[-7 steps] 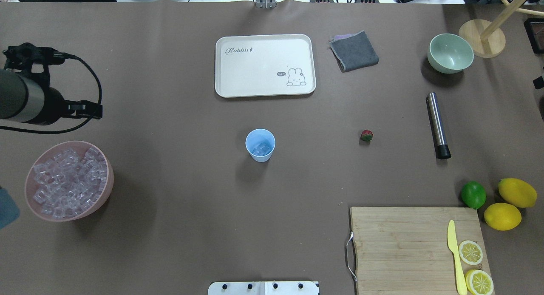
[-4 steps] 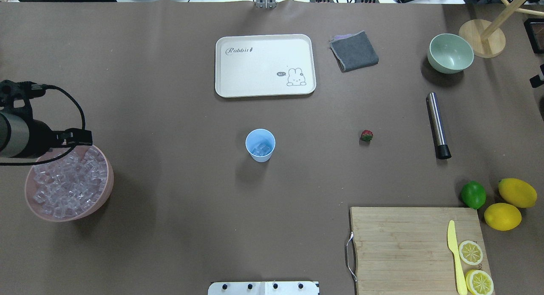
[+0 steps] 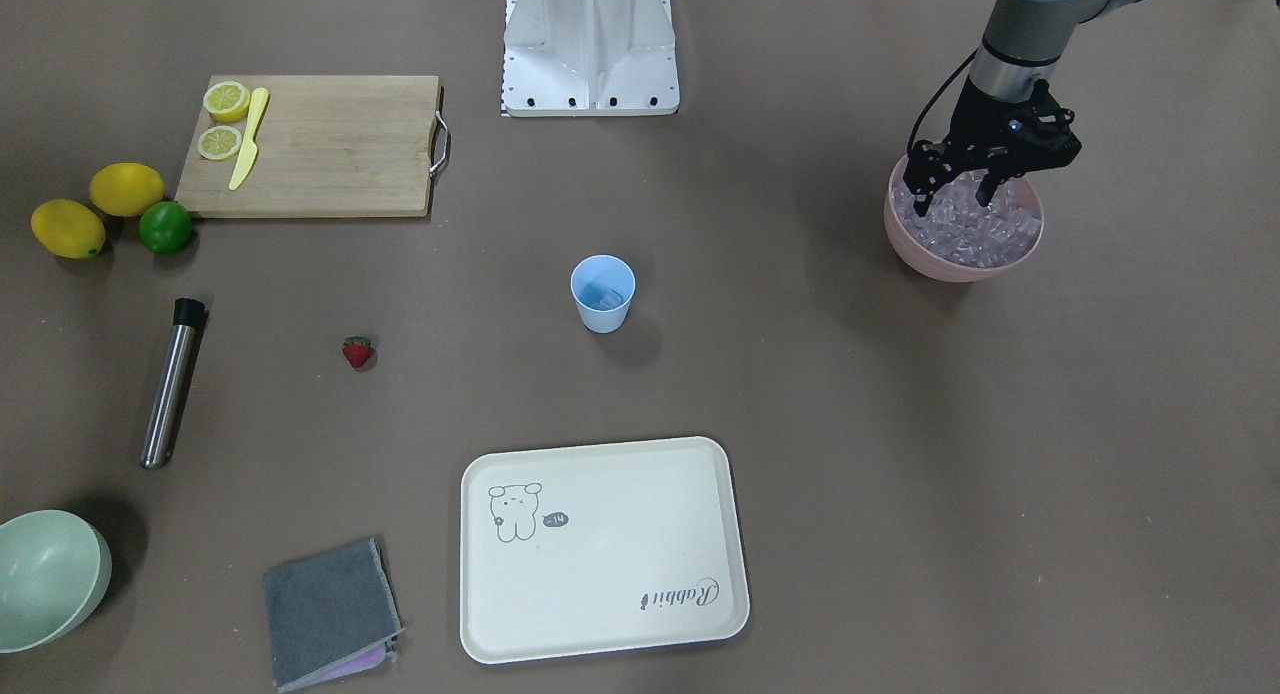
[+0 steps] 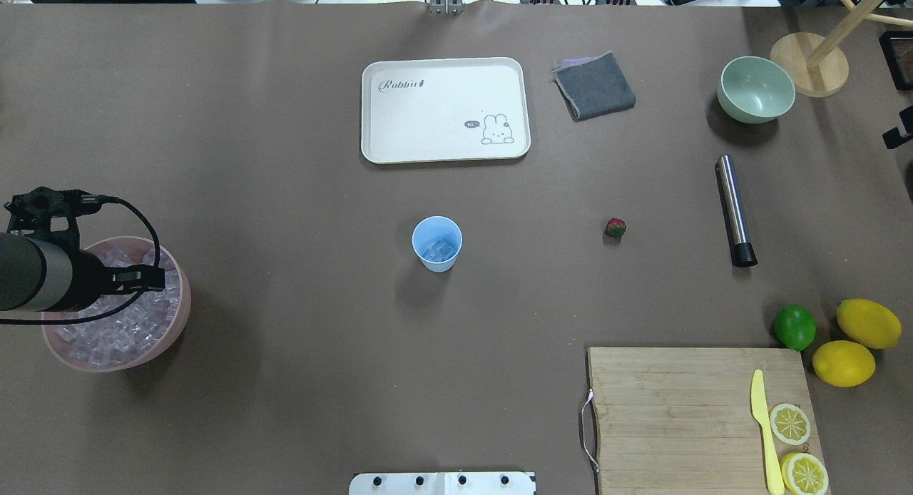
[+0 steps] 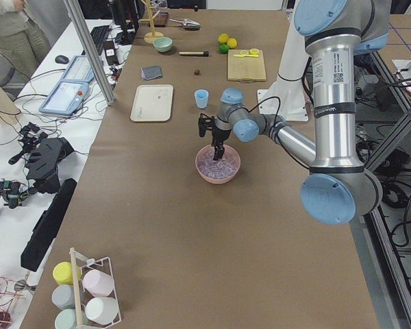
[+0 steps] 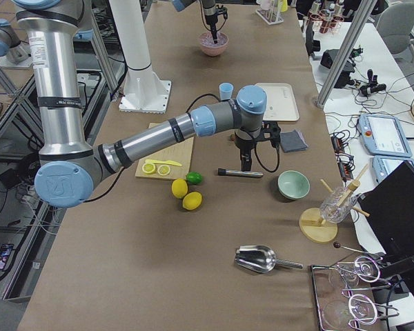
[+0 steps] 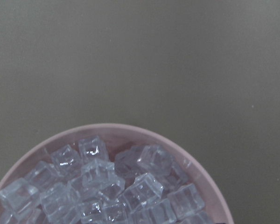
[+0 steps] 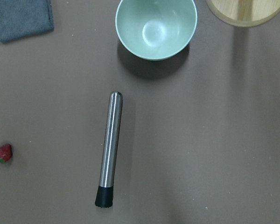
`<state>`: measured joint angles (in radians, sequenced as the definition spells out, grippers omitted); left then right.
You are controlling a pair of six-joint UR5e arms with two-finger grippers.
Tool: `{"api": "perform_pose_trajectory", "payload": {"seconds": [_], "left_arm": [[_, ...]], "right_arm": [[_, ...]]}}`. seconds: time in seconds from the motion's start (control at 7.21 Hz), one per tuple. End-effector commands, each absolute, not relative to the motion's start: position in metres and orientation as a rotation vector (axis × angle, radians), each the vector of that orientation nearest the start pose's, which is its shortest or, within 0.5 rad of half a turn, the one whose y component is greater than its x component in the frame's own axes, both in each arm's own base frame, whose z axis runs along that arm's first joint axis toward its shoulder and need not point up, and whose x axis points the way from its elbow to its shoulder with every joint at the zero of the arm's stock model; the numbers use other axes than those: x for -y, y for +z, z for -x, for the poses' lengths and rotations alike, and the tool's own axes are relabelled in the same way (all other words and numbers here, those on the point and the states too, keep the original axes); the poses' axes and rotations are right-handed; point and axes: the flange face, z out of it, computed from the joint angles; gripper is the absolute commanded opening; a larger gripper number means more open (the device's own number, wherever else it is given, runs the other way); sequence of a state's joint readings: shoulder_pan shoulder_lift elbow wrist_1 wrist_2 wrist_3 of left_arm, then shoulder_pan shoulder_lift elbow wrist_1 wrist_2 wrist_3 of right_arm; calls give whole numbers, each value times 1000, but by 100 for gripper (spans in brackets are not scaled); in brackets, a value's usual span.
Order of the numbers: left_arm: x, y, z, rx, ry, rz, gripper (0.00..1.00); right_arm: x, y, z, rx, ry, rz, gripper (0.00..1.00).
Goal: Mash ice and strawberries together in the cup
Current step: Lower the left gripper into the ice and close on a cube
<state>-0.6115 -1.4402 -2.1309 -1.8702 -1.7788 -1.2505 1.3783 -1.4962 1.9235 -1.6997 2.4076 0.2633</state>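
L end effector [image 3: 955, 188], open over pink plastic bowl [image 3: 938, 265] of clear ice cubes [image 3: 975, 232], should drop straight, pinch one; R end effector [image 6: 245, 165]: can't tell.

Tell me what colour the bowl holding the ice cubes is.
The bowl is pale pink; the exterior front-facing view shows it best.
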Motion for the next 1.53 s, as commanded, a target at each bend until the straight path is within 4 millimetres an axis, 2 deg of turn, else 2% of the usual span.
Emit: {"api": "perform_pose_trajectory", "payload": {"seconds": [0.0,0.28,0.55,0.83,0.97,1.11,1.39], "left_arm": [[339,435,-301,-725,-185,-135,77],[339,446,-306,-710,-181,-116,77],[341,457,-309,-693,-178,-106,72],[341,462,-310,-686,-179,-102,62],[342,464,-312,-690,-178,-104,60],[344,474,-314,-698,-177,-109,60],[343,477,-317,-702,-174,-107,60]], "right_arm": [[504,460,38,869,-57,-82,100],[504,462,38,866,-57,-81,100],[504,462,38,864,-57,-83,100],[504,462,38,863,-55,-82,100],[504,461,38,863,-57,-85,100],[504,462,38,863,-57,-83,100],[504,461,37,861,-57,-87,100]]}}
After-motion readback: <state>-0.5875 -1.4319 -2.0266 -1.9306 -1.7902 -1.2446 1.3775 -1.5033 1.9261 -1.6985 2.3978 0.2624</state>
